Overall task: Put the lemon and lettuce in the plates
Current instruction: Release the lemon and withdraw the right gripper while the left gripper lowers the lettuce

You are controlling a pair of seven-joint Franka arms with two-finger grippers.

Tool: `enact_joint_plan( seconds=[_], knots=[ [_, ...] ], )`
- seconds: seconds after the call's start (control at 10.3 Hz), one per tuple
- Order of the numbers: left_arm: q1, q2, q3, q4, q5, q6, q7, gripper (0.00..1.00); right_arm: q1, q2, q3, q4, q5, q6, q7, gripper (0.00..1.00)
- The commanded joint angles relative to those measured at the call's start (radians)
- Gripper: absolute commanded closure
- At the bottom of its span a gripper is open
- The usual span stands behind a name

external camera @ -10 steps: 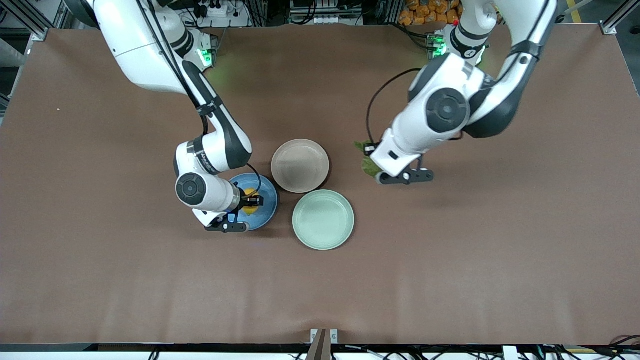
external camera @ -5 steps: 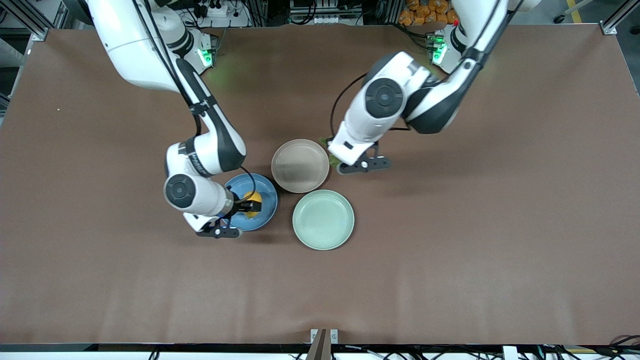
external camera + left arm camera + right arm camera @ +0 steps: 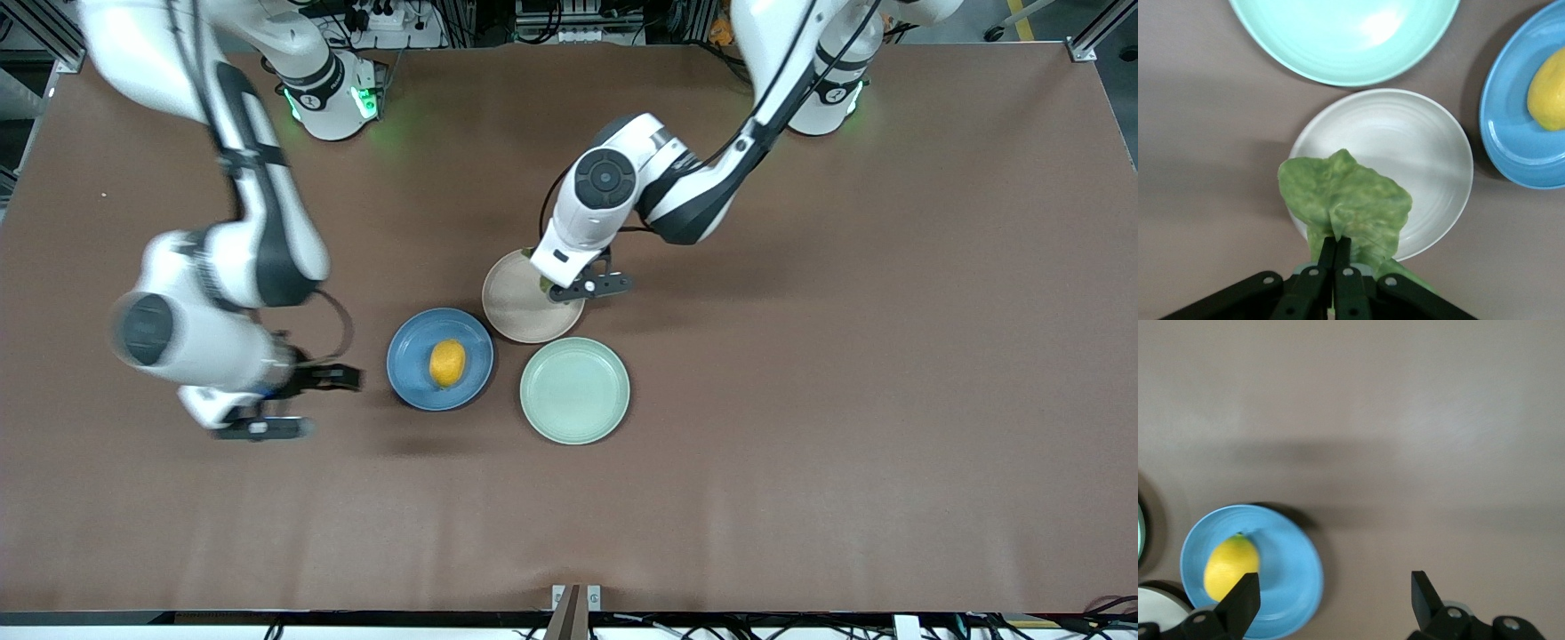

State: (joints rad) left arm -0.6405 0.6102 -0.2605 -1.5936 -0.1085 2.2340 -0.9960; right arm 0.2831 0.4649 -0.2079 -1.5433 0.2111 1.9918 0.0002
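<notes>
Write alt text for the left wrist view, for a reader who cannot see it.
The left gripper, shut on the lettuce, holds the leaf over the beige-pink plate. Beside that plate are a mint-green plate and a blue plate with the lemon in it, all on a brown table.

A broad table [image 3: 800, 444] covered in a matte brown sheet fills nearly the whole front view, its surface faintly creased and catching soft, even overhead light that leaves blurred shadows on it. Along the edge nearest the front camera a small metal bracket [image 3: 576, 597] sits at the middle, with black cables [image 3: 1102, 613] trailing below the table's rim. At the upper corners, aluminium frame posts [image 3: 1089, 44] stand just off the table. Past the top edge lie a white power strip [image 3: 391, 18] with plugs, more dark cabling, and a heap of small orange objects [image 3: 725, 31]. A strip of yellow floor marking [image 3: 1021, 18] shows near one corner
</notes>
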Motion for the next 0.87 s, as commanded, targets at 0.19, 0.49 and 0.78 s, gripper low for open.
enact_joint_plan(
  seconds=[0.19, 0.49, 0.78],
  knots=[
    [-0.036, 0.091, 0.015, 0.015, -0.013, 0.128, -0.024, 0.38, -0.148, -0.173, 0.012, -0.027, -0.022, -0.166, -0.049, 0.0],
    [-0.022, 0.031, 0.026, 0.017, -0.011, 0.122, -0.016, 0.0, -0.174, -0.319, 0.028, -0.034, -0.137, -0.341, -0.036, 0.0],
    [0.034, -0.122, 0.069, 0.023, 0.096, -0.006, -0.007, 0.0, -0.303, -0.4, 0.151, -0.035, -0.176, -0.381, -0.036, 0.0]
  ],
)
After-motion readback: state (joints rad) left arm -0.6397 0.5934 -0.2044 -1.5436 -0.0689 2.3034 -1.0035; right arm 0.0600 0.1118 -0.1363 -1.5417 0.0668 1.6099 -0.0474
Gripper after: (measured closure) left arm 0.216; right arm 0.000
